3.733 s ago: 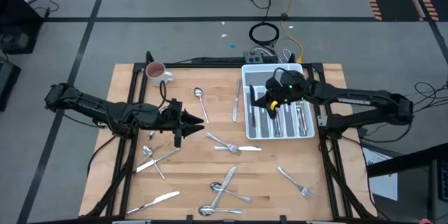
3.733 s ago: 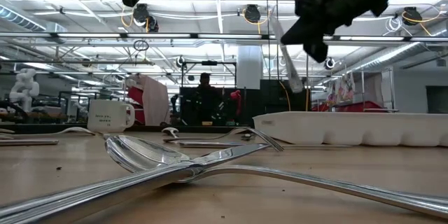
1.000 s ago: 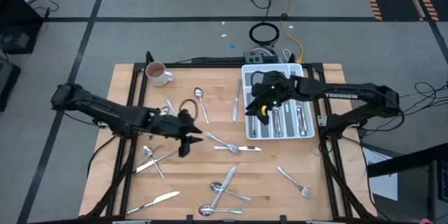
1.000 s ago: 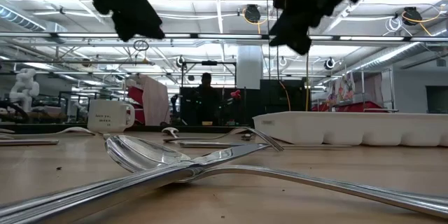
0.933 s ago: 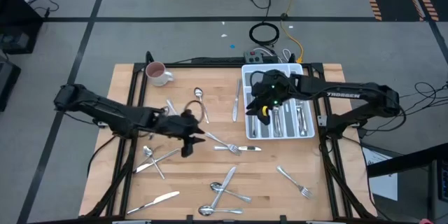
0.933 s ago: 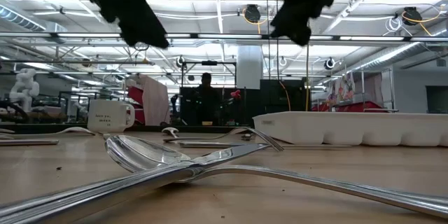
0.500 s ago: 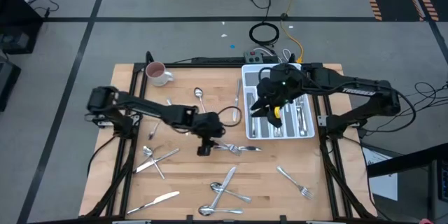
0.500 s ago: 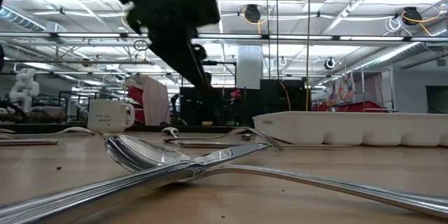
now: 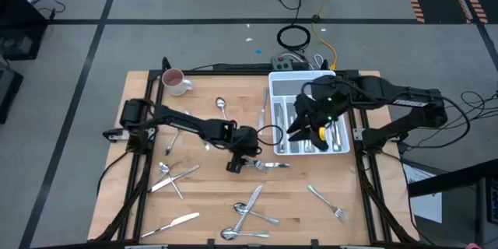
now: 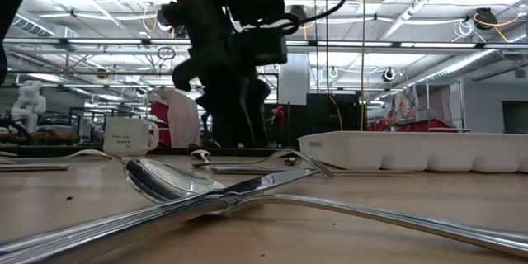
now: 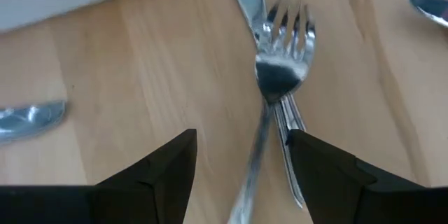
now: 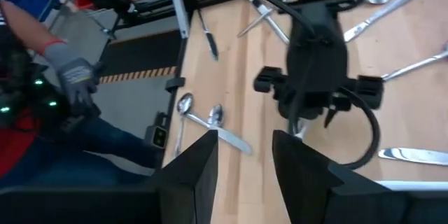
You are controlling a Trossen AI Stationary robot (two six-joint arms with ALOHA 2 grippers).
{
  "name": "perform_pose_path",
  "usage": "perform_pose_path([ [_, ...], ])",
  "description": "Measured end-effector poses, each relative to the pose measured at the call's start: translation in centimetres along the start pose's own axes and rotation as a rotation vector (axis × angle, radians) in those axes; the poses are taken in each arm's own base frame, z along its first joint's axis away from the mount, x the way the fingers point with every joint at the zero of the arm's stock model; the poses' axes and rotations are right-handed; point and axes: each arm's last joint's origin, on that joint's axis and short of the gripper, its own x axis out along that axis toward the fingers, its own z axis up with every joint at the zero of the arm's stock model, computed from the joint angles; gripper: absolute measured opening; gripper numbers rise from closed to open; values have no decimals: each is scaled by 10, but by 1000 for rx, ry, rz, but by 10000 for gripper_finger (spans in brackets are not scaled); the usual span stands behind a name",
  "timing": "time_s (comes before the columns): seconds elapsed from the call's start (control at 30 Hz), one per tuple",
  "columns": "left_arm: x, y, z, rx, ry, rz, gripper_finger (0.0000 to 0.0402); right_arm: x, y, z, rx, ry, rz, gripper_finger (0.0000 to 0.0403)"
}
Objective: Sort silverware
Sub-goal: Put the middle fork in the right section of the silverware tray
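Note:
A silver fork and a knife lie crossed on the wooden table near its middle [image 9: 261, 164]. My left gripper [image 11: 241, 143] is low over them and open, a finger on either side of the handles; I cannot tell whether it touches them. In the high view it is just left of the fork and knife. My right gripper [image 9: 299, 130] hangs open and empty above the left part of the white tray [image 9: 274, 85], which holds several pieces of silverware [image 9: 334, 131].
More silverware lies about: a spoon [image 9: 222, 109], a knife [image 9: 262, 117], a crossed pair [image 9: 173, 175], a knife [image 9: 175, 224], a cluster [image 9: 249, 210] and a fork [image 9: 327, 201]. A mug [image 9: 173, 82] stands far left. A person's gloved hand [image 12: 77, 77] shows beyond the table.
My left gripper has swung from the table's left-middle toward the right and come down over the crossed fork and knife. My right gripper has risen above the tray and drifted a little toward the near edge. The piece of silverware it held has gone into the tray.

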Motion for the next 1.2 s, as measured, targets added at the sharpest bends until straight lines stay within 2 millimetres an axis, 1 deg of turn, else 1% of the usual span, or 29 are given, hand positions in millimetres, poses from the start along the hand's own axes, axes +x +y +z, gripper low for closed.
perform_pose_path([
  [0.13,9,1,0,15,-14,3,233,-5,6,-2,25,-10,15,128],
  [0.33,21,1,0,17,-34,-19,233,-12,8,-3,30,-27,21,128],
  [0.43,31,0,-1,16,-41,-63,221,-13,8,-3,30,-28,21,128],
  [0.53,41,-1,-1,18,-55,-83,181,-13,8,-4,32,-24,20,128],
  [0.67,44,-2,0,-27,-64,-83,91,-13,8,-5,37,-11,16,128],
  [0.73,38,1,1,-61,-74,-74,40,-14,8,-5,40,-13,17,128],
  [0.77,35,2,0,-74,-68,-64,22,-15,8,-5,40,-16,18,128],
  [0.8,30,3,1,-89,-69,-54,14,-17,9,-6,37,-21,19,126],
  [0.93,11,5,5,-141,-94,-30,10,-28,13,-6,15,-66,31,119],
  [1.07,-13,5,11,-193,-133,-20,8,-47,19,-8,-22,-144,42,114],
  [1.2,-45,6,21,-298,-236,0,8,-67,21,-16,-57,-194,-46,114],
])
